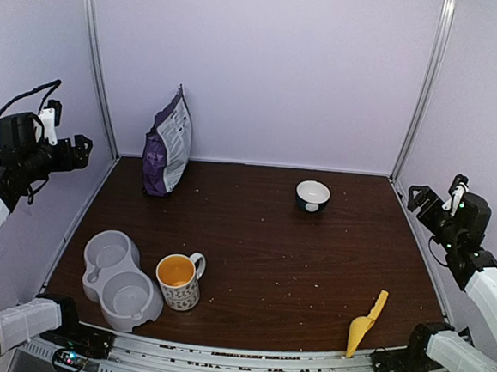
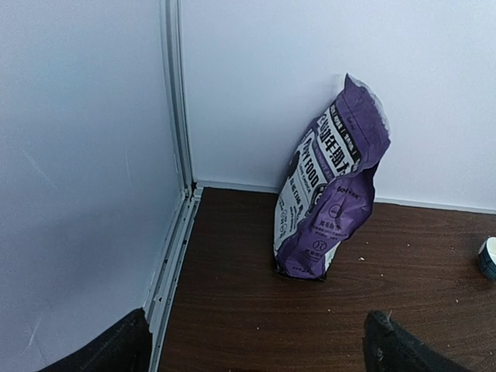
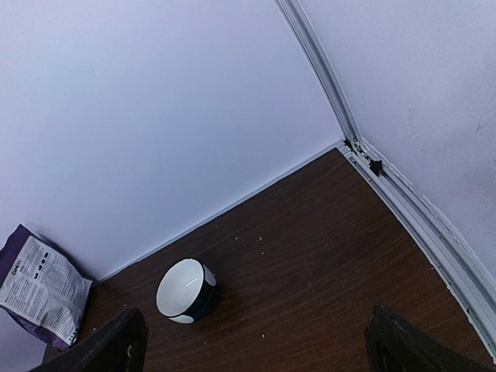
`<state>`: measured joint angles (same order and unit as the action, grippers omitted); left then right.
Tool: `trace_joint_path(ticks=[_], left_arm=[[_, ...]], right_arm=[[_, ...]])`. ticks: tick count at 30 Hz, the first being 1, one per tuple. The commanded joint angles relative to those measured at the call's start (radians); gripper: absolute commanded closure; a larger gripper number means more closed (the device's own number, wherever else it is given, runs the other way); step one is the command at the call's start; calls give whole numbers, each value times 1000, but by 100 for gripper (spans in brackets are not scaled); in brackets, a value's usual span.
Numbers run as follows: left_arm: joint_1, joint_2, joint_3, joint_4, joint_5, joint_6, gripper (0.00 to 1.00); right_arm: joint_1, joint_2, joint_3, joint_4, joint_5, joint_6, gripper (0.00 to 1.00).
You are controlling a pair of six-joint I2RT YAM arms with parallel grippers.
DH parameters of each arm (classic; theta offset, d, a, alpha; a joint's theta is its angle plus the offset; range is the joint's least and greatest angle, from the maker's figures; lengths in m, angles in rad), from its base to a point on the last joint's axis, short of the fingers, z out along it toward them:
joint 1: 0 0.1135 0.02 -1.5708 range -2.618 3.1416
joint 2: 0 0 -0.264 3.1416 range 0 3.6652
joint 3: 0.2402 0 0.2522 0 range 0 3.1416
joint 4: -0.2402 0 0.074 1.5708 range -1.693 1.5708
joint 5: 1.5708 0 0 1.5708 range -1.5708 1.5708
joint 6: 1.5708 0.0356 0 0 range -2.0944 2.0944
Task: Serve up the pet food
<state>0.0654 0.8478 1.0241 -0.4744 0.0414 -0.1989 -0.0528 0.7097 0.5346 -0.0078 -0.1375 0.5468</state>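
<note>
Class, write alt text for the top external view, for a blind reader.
A dark table holds a purple food bag back left, a small bowl back right, a grey double dish and mug front left, a yellow scoop front right. The left claw and right claw hover open at either side.

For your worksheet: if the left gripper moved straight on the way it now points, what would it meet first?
Probably the purple pet food bag, upright by the back wall, slightly right of centre ahead of the open left gripper; depth is hard to judge.
</note>
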Motion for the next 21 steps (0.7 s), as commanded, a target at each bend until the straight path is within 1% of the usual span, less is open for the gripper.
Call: trace_joint_path(ticks=[1,7,10,13,16,21], left_arm=[[3,-19,3,23,-5,6,2],[3,-41,1,33,-49,19,2],[1,-8,50,22,-45,62,2],[-4,82,175,-40,11,108,2],[-30,231,362,-143,80,123,2],[-155,465,644,-336,70,161,2]], right_arm=[[-4,6,8,30,-28,18,0],[-4,28,21,35,-41,1,0],[-4,40,40,25,-53,-16,0],[-4,38,42,25,-69,-16,0],[0,23,19,49,-92,2,0],[7,-8,-11,58,-93,13,0]])
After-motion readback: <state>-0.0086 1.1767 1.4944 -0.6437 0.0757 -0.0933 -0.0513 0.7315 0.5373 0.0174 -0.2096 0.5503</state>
